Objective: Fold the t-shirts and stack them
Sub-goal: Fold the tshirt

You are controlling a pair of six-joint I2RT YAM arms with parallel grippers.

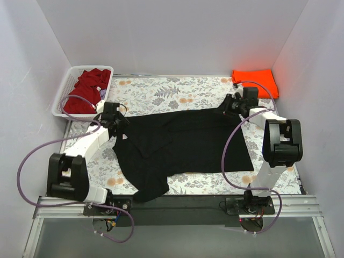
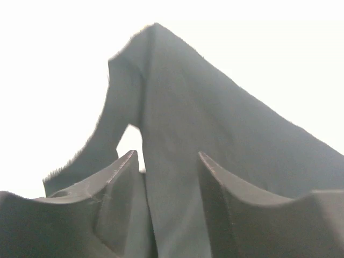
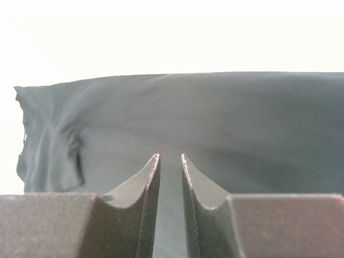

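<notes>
Top external: black t-shirt [image 1: 188, 142] spread, jaws parted

Upper left, a dark red t-shirt [image 1: 86, 91] lay in the white basket [image 1: 61, 99]. Left jaws stood open at the black t-shirt's left edge. It lay spread across the bench [image 1: 156, 94], mid-frame. Right jaws stood narrowly parted at its upper right corner. An orange t-shirt [image 1: 257, 79] lay folded, upper right.

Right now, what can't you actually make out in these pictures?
- Left wrist view: glare whitens everything behind the black t-shirt; which part lies between the jaws is unclear.
- Right wrist view: the jaws hide the cloth under them; contact is unclear.
- Overhead view: the dark red t-shirt is bunched in the basket, its underside hidden.
- Overhead view: the orange t-shirt is overexposed; folds unreadable.
</notes>
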